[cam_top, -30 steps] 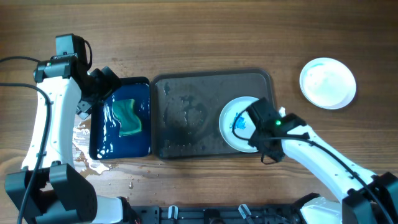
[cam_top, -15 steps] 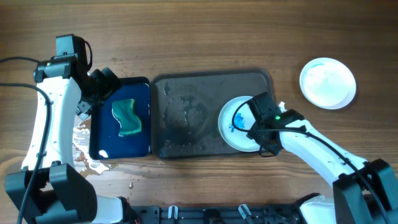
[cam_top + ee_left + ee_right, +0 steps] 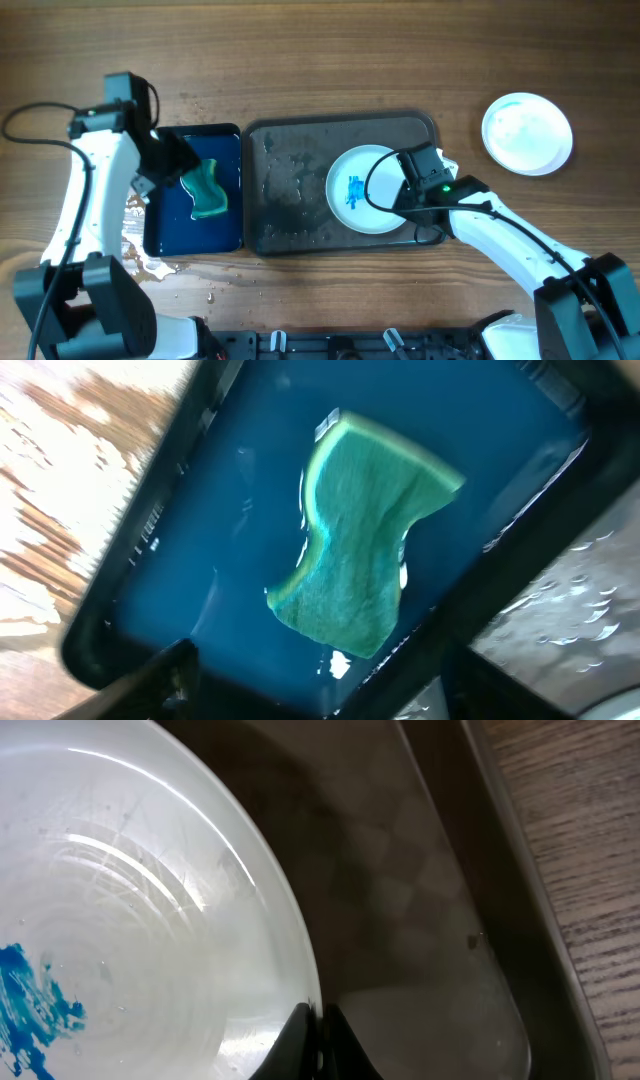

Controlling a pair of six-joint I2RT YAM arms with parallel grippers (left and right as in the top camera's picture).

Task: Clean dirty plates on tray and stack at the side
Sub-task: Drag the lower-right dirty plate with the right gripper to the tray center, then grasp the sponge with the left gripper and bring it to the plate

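Note:
A white dirty plate (image 3: 358, 190) with a blue smear lies in the right half of the dark grey tray (image 3: 290, 200). My right gripper (image 3: 402, 194) is shut on its right rim. In the right wrist view the two black fingertips pinch the plate (image 3: 150, 920) edge, with the right gripper (image 3: 320, 1025) over the wet tray (image 3: 420, 870) floor. My left gripper (image 3: 178, 160) hovers open over the green sponge (image 3: 206, 188). The left wrist view shows the sponge (image 3: 365, 550) lying in blue water, beyond the left gripper (image 3: 320, 700) and not between its fingers.
The sponge sits in a smaller dark blue tray (image 3: 165, 230) left of the grey one. A second white plate (image 3: 527, 132) with a pale blue wash rests on the wood table at the far right. Water splashes (image 3: 135, 255) mark the table by the blue tray.
My right gripper has closed on the plate's rim and the plate has slid left on the tray. My left gripper has moved right, closer to the sponge.

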